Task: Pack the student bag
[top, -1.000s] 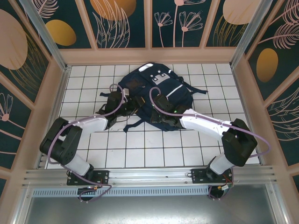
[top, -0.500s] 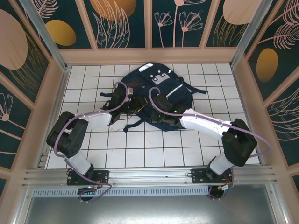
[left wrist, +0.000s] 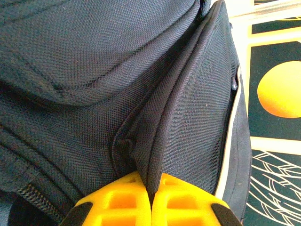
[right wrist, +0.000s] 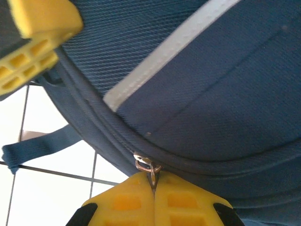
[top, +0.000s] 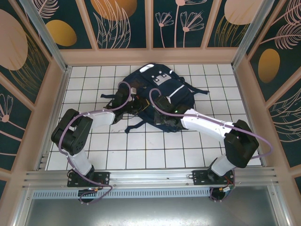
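- Location first: the student bag (top: 162, 87), a big navy-blue fabric backpack with thin white stripes and grey patches, lies flat on the white tiled tabletop (top: 141, 150), middle of the far edge. Its long axis runs roughly far-to-near, handle end toward the far edge.
- The left gripper (left wrist: 151, 200) has its yellow fingers pressed together on a fold of black mesh (left wrist: 188, 122) on the bag's left side.
- The right gripper (right wrist: 154, 190) is pinching the small metal zipper pull (right wrist: 146, 165) on the bag's near seam, with the bag body lying just beyond the fingertips.
- The two grippers are near each other, and a left finger (right wrist: 33, 42) pokes into the right wrist view's corner.
- Best guess is that the right arm does the zip work along that curved seam while the left holds the fabric.
- Hard to make out: overhead, dark wrists blend into dark fabric, and whether the zip is open or which way it runs can't be told.
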You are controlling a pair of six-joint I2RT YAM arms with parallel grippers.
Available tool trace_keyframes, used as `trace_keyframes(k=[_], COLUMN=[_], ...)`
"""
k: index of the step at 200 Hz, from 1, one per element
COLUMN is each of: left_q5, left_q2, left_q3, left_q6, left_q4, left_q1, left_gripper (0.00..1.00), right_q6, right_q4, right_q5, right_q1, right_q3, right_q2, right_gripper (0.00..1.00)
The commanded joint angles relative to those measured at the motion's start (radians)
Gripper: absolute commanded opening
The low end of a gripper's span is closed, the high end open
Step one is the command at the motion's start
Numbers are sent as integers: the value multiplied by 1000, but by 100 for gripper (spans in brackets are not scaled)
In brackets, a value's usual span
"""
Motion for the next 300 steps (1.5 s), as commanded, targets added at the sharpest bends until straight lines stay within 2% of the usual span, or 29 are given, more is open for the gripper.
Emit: trace_keyframes(k=[1, 48, 74, 134, 166, 193, 199, 212, 216, 234, 279, 290, 300], left_q5=[-42, -76, -89, -121, -168, -217, -226, -255, -267, -327, -482, -474, -413], left_q2=[-37, -163, -219, -243, -221, -191, -190, -202, -209, -269, -462, -519, -561], left_q3=[-28, -124, -150, -128, -39, 27, 32, 35, 33, -5, -88, -114, -147], left_q6=[63, 109, 150, 226, 281, 288, 284, 276, 274, 259, 224, 205, 175], left_q4=[-21, -77, -125, -213, -271, -306, -309, -327, -339, -385, -610, -629, -605], left_q1=[22, 90, 119, 163, 172, 190, 195, 201, 202, 203, 228, 230, 229], left_gripper=[0, 0, 0, 0, 0, 0, 6, 34, 40, 54, 63, 65, 64], right_q6=[-61, -172, -222, -322, -330, -280, -267, -238, -228, -202, -168, -156, -130], right_q4=[-130, -137, -109, 19, 83, 162, 192, 252, 271, 347, 478, 454, 393], right_q5=[179, 294, 296, 159, 26, -148, -182, -233, -247, -264, -249, -226, -190], right_q1=[-56, -151, -174, -185, -77, -4, 9, 35, 39, 55, 59, 56, 52], right_q3=[18, 10, 20, 45, -9, -58, -67, -80, -82, -81, -24, 10, 43], right_q2=[-56, -73, -81, -66, -86, -146, -156, -163, -163, -136, 1, 27, 44], right_gripper=[0, 0, 0, 0, 0, 0, 0, 0, 0, 0, 0, 0, 0])
